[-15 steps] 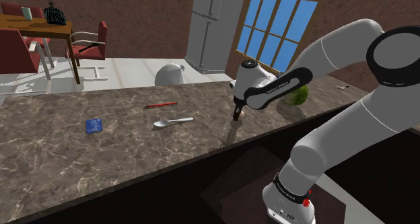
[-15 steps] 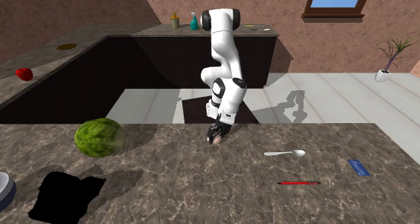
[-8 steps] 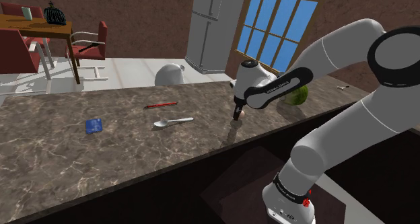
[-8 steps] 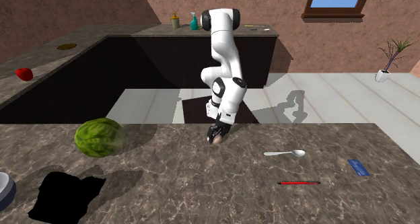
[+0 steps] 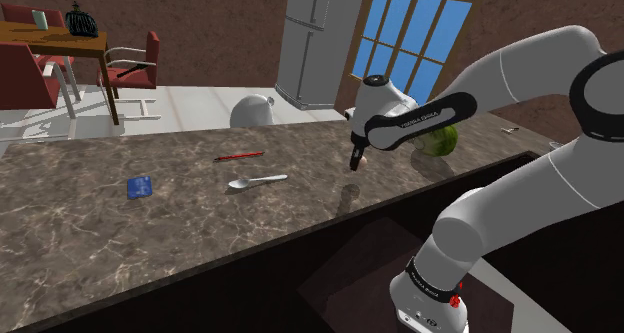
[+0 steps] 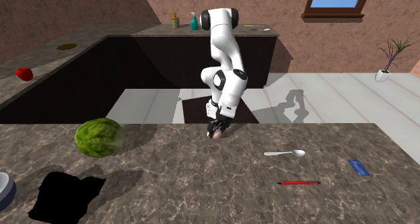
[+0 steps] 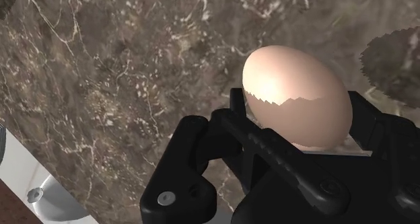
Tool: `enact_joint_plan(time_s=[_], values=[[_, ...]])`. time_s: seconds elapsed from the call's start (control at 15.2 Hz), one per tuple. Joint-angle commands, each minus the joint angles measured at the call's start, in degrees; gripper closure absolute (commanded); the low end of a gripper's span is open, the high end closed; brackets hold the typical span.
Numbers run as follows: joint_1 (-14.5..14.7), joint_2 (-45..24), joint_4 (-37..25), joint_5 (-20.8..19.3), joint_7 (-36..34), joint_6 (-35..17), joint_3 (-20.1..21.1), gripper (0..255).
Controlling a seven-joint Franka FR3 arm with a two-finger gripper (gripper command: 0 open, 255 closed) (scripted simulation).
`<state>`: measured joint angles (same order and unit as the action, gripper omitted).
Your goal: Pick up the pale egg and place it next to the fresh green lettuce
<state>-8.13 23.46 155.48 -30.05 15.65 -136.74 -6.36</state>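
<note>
Across the shoulder view from its left, the dark marbled counter (image 5: pixel 80 211) carries a small blue flat item (image 5: pixel 139 187), then a thin red pen (image 5: pixel 238 156) and just below it a pale spoon (image 5: pixel 257 182). Further right hangs the black gripper (image 5: pixel 355 164), pointing down and held clear of the stone, with a faint shadow on the counter beneath it. The pale egg (image 5: pixel 364 159) sits at its tip, off the surface. Right of that, well apart from the egg, the green lettuce (image 5: pixel 442 141) rests on the counter nearer the robot's side.

In the wrist view the gripper (image 7: pixel 299 118) has its fingers (image 7: pixel 237 118) closed against the egg (image 7: pixel 296 95), which is clasped between them and juts out past their tips.

The second exterior view mirrors the order: lettuce (image 6: pixel 99 137) at its left, the gripper (image 6: pixel 215 130) with the egg (image 6: pixel 217 134) in the middle, the spoon (image 6: pixel 285 153) to the right.
</note>
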Motion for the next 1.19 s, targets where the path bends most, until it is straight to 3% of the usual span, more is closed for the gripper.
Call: enact_joint_plan(time_s=[0.0,1.12], values=[[0.38,1.10,-0.83,0.86,0.86,1.87,0.04,255],[2.21,8.07,-8.88,5.51,6.57,16.29,0.60,255]])
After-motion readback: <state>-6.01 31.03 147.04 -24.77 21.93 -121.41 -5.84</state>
